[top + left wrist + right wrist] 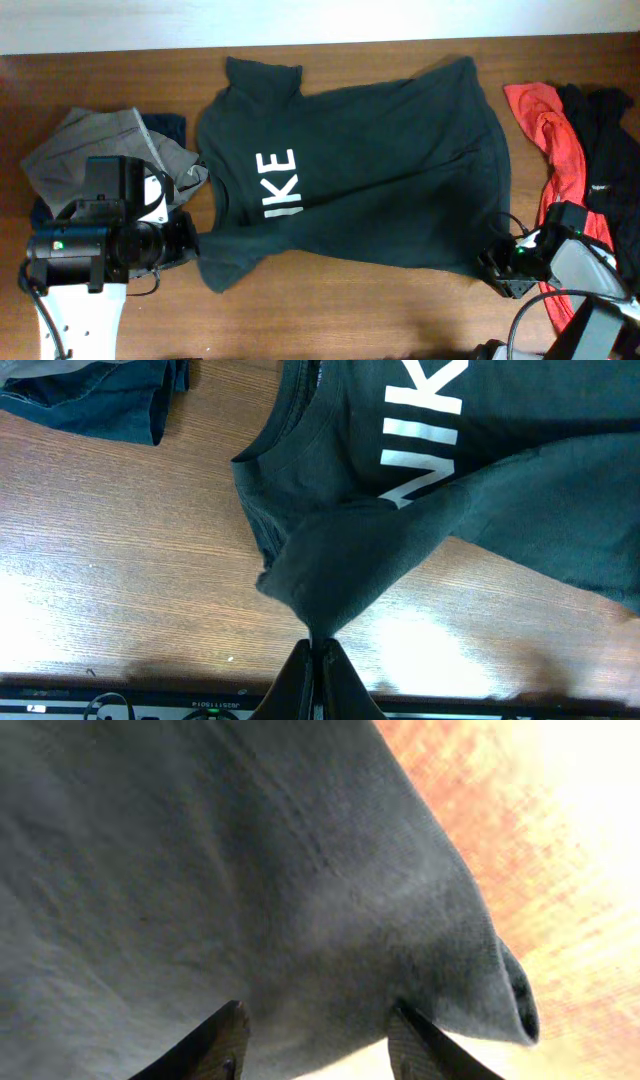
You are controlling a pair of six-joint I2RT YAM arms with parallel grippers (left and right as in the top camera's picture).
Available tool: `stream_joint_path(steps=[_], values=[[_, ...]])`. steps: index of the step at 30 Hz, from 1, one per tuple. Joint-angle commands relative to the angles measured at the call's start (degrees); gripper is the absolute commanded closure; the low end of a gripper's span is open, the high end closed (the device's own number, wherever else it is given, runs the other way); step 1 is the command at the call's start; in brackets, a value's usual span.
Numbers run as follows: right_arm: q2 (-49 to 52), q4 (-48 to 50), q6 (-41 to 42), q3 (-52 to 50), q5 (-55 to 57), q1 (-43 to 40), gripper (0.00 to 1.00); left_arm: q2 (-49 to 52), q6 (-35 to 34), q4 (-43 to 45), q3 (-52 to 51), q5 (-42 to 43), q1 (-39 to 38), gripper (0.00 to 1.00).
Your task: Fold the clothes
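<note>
T-shirt [380, 170] between trousers [95, 140] and top [545, 120] (red)

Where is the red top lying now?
In the overhead view, the red top lies on the right side, between the dark NIKE T-shirt and a black garment.

Directly ahead of the left end effector [318, 660] the bunched T-shirt [430, 510] blocks the way, its fold pinched at the fingertips. Ahead and to its left, bare surface [120, 560] lies open as far as the dark blue garment [100, 400] and the grey trousers [100, 145] heaped beside that arm.

Cloth fills nearly everything in front of the right end effector [320, 1030]; only to its right does bare wood show. The red top [545, 125] and black top [605, 140] crowd that arm's outer side. Between the two end effectors, a clear strip of wood runs along the near edge.
</note>
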Motion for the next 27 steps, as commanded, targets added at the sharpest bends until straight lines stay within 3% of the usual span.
stream_joint_path(steps=[1, 4, 15, 27], values=[[1.62, 3.82, 1.29, -2.93, 2.38, 0.00, 0.50, -0.13, 0.04, 0.04, 0.96, -0.20, 0.17, 0.95], [1.62, 2.99, 0.79, -3.06, 3.41, 0.00, 0.54, -0.13, 0.07, 0.02, 0.96, -0.22, 0.17, 0.95], [1.38, 0.15, -4.09, -2.99, 3.34, -0.02, 0.43, -0.13, 0.07, 0.09, 0.96, -0.22, 0.17, 0.94], [-5.05, -2.12, -5.49, -2.99, 3.48, -0.76, 0.43, -0.11, 0.07, -0.31, 0.96, -0.22, 0.17, 0.94]])
